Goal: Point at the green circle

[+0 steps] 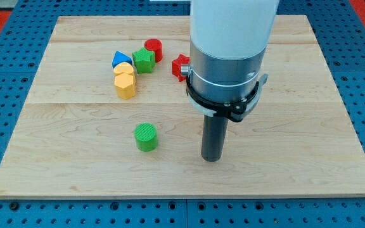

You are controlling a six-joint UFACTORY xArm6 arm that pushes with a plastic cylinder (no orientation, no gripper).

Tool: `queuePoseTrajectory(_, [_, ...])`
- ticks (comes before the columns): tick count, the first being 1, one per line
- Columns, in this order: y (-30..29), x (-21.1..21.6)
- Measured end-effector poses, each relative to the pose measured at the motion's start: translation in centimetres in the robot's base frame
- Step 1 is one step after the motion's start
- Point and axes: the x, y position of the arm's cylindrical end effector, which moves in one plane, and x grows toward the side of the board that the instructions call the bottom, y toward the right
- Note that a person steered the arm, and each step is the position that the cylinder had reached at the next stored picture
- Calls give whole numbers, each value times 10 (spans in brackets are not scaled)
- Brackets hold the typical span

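The green circle [147, 137], a short ribbed green cylinder, stands on the wooden board [75, 158] left of centre, toward the view's bottom. My tip [212, 158] rests on the board to the view's right of the green circle and slightly lower, about a hand's width away, not touching it. The rod hangs from a large grey and white arm body [228, 57] that fills the view's upper middle.
A cluster sits at the view's upper left: a red cylinder [153, 49], a green star-like block [143, 61], a blue triangle [121, 59], two yellow blocks [125, 81]. A red star [180, 66] peeks out left of the arm. The arm hides what lies behind it.
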Motion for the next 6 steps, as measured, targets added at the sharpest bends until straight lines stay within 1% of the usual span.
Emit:
queuePoseTrajectory(1, [0, 10])
queuePoseTrajectory(2, [-32, 60])
queuePoseTrajectory(3, [-60, 64])
queuePoseTrajectory(4, [-71, 42])
queuePoseTrajectory(6, [-122, -26])
